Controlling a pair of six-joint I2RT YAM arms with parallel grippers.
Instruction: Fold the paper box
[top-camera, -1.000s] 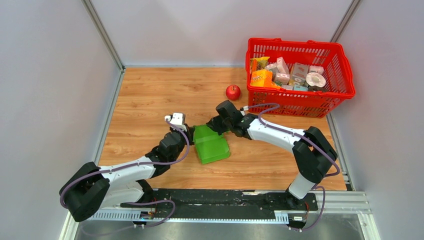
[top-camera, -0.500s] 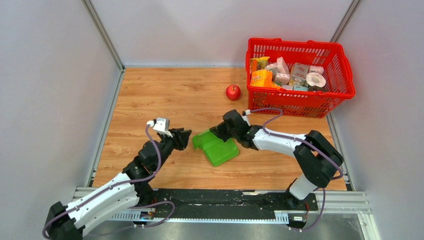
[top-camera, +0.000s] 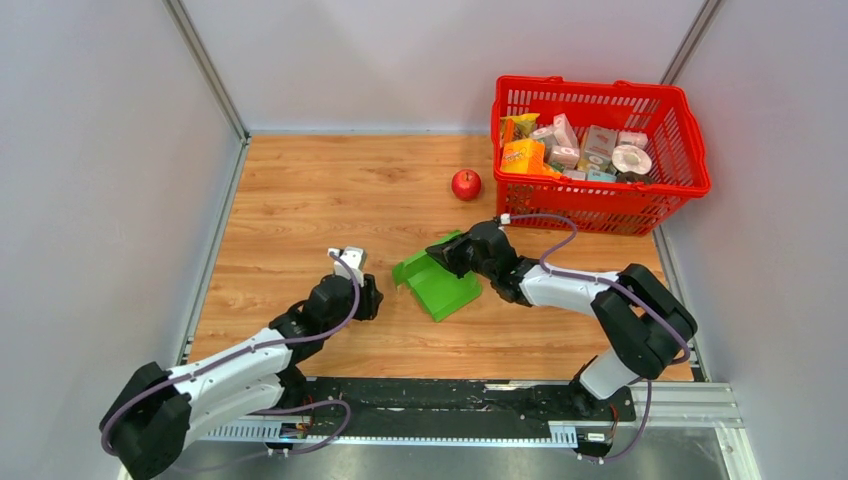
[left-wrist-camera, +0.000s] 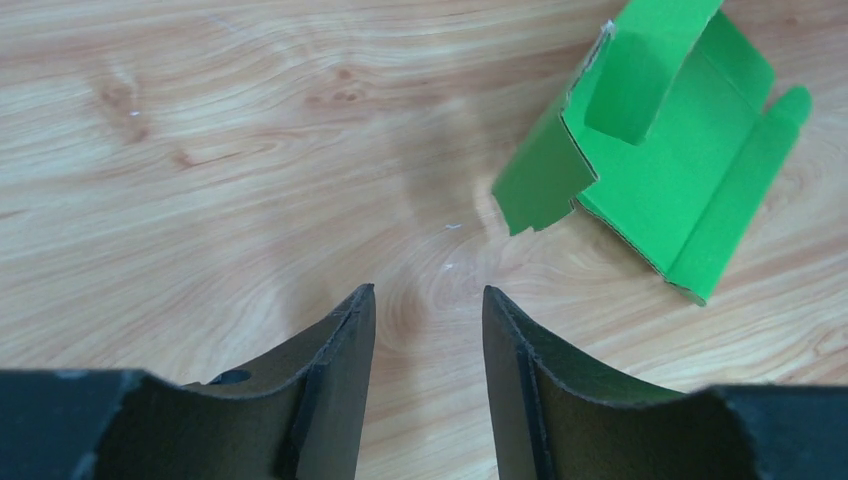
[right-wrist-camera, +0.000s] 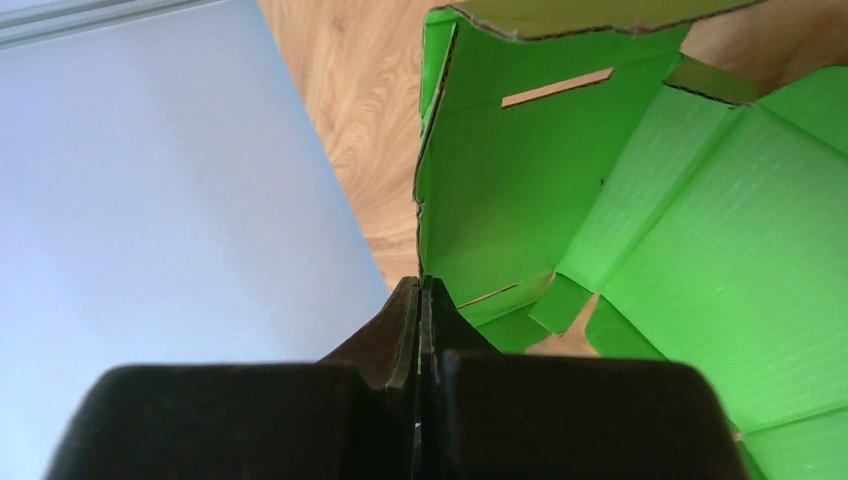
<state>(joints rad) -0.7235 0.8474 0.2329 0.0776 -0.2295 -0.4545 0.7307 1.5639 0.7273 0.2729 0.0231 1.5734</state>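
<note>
The right gripper (right-wrist-camera: 420, 287) is pinched on the paper box (right-wrist-camera: 700, 250); the left gripper (left-wrist-camera: 428, 292) is parted and empty.
In the right wrist view the two fingers meet at the lower centre of the frame. They nip the bottom edge of an upright green panel, and the box's inside, with flaps and a slot, fills the right half. In the left wrist view the fingers stand apart at the bottom centre, with bare wood between them. The box lies clear of them in the upper right. From above, the box sits near the middle of the wooden table (top-camera: 300, 190). A red apple (top-camera: 465, 184) lies above it, just left of a red basket (top-camera: 600, 215) of packages (top-camera: 585, 145) at the upper right.
</note>
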